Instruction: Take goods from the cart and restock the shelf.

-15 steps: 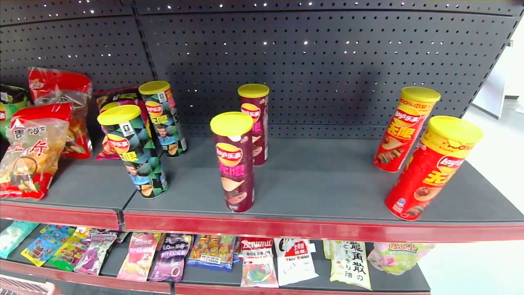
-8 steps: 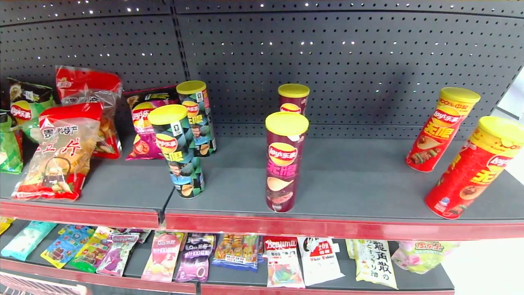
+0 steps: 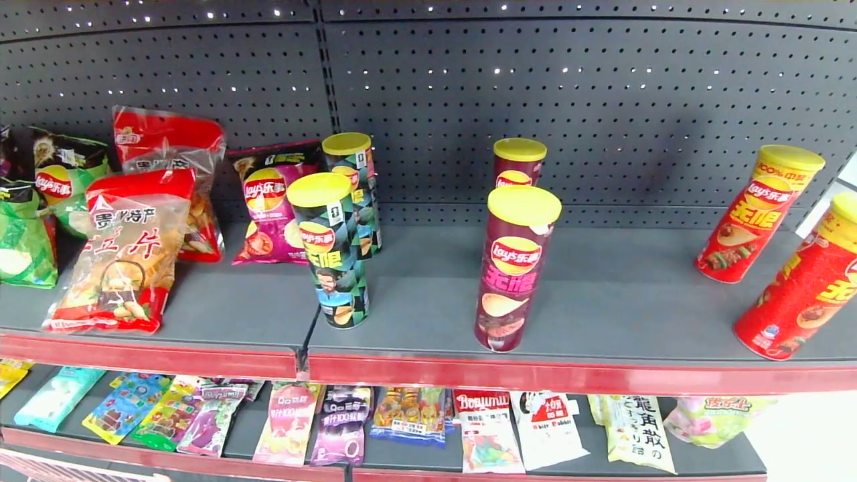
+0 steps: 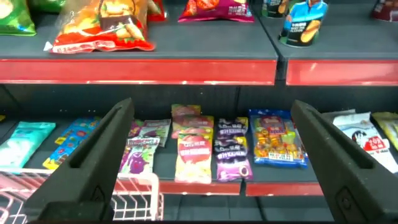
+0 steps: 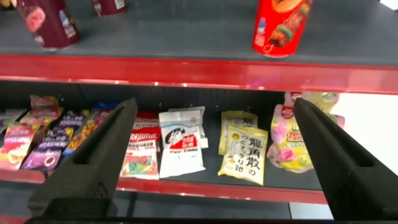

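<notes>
The left gripper (image 4: 211, 109) is spread wide with nothing between its fingers, level with the lower tier of the shelf (image 4: 143, 70), where flat candy packets (image 4: 194, 152) lie in a row. A white wire corner of the cart (image 4: 134, 196) shows just below them. The right gripper (image 5: 214, 102) is likewise spread and empty, facing more packets on the same tier, among them a white packet (image 5: 180, 149). On the upper board a front maroon chip can (image 3: 515, 268) stands upright near the red front lip, with a second maroon can (image 3: 519, 161) behind it. Toward the robot's left stand two patterned chip cans (image 3: 331, 251), one behind the other, and beyond them snack bags (image 3: 124, 254) lean against the pegboard (image 3: 602, 100). Well apart, toward the robot's right, are two red chip cans (image 3: 760, 214).
</notes>
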